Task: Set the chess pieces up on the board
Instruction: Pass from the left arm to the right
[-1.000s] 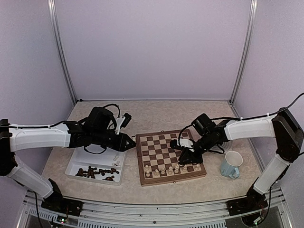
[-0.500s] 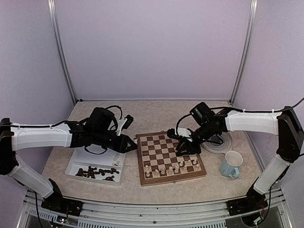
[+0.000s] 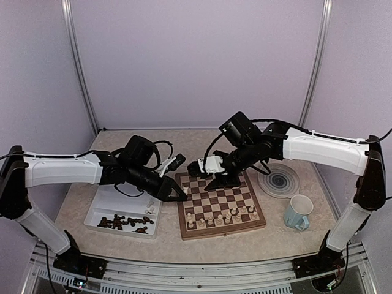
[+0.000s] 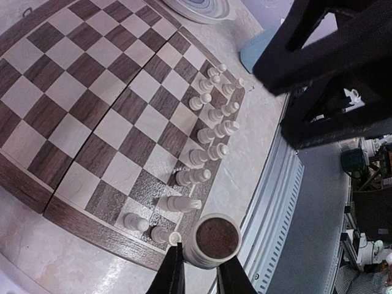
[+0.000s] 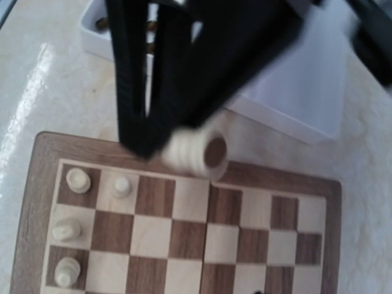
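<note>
Cream pieces (image 3: 220, 217) are ranged in two short rows along the near side of the board (image 3: 211, 195), which lies mid-counter, a little toward the near edge. Toward the near-left corner a white tray (image 3: 116, 202) is set just beside the board, and dark pieces (image 3: 125, 222) are heaped loosely at its near end. Toward the near-right corner a pale blue mug (image 3: 298, 213) stands upright, apart from the board.

Left gripper (image 3: 179, 196) — extended across the tray to the board's left border. Its fingers (image 4: 174, 272) are pinched on one cream piece (image 4: 211, 240), tipped so that the brown felt base is turned to the wrist camera. It is held over the border, close to the leftmost pieces of the rows. From the right wrist the same piece (image 5: 195, 152) is seen blurred at the board's edge.

Right gripper (image 3: 217, 179) — poised over the far-left squares of the board. Its jaws are partly spread. Farther right, a round grey-ringed plate (image 3: 278, 182) lies beside the board's far-right corner.
</note>
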`<state>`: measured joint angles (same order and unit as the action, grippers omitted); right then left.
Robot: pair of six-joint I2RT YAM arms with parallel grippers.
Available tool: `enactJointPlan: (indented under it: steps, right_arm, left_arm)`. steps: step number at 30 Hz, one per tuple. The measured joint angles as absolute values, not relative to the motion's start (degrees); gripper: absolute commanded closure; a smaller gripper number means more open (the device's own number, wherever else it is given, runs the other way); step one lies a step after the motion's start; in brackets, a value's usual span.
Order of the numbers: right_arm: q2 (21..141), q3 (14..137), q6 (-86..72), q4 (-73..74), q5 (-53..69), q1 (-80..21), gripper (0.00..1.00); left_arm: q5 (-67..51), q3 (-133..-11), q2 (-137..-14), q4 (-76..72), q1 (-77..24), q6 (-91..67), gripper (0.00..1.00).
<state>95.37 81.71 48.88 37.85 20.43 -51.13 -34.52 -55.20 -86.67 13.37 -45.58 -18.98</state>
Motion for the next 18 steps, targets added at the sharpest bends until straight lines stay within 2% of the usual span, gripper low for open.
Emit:
enactJointPlan:
  steps: [9,18]
  right_arm:
    - [100.64,87.68,54.52,39.7,13.98,-55.81,0.52]
    - [102.06,88.29,60.42,42.35,9.02,-61.49,0.52]
  left_arm:
    - [-41.6,-57.25,-88.71,15.88,-46.26,-18.7,0.89]
    - [-46.94,-57.93,-90.96,17.32,-47.31,-18.39,0.89]
